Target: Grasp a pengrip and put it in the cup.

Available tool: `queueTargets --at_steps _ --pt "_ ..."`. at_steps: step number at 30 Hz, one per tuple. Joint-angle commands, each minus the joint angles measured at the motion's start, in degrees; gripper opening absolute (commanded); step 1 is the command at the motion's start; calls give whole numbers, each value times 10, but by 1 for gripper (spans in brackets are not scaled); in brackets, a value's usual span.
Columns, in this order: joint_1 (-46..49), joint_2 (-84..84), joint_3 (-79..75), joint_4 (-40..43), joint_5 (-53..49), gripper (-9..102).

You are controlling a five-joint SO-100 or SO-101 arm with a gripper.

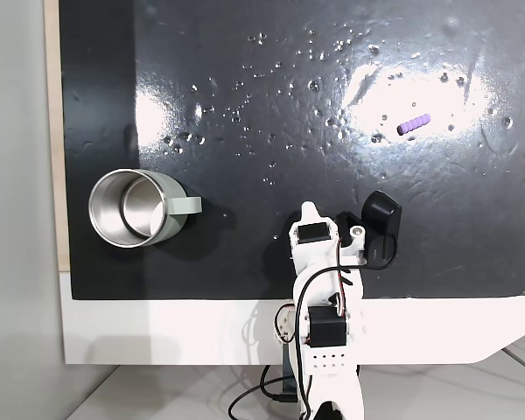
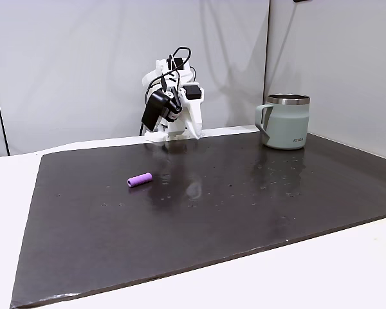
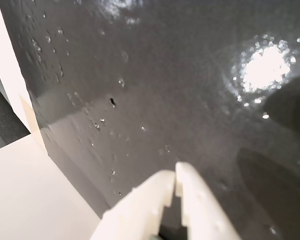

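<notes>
Your mat [image 1: 245, 131] looks like glossy black sheet, mirror-bright under the lamps and pocked with small bubbles. The cup [image 1: 131, 208] shows polished steel inside, and a matt grey-green coat outside in the fixed view from the side. The grip [image 1: 413, 124] looks like ridged, dull purple rubber. The hand [image 3: 176, 181] is smooth white plastic.

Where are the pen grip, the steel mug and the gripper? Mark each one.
pen grip [image 1: 413, 124]: a fixed view, middle of its ridged side.
steel mug [image 2: 287, 131]: a fixed view, outer wall.
gripper [image 3: 175, 179]: wrist view, where the fingertips meet.
</notes>
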Motion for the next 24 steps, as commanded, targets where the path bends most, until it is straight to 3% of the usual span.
queueTargets --at_steps 1,15,24 --pt "11 3 -4 -24 22 0" --pt "11 3 -4 -24 12 0" --pt "48 -78 -82 -30 -120 0"
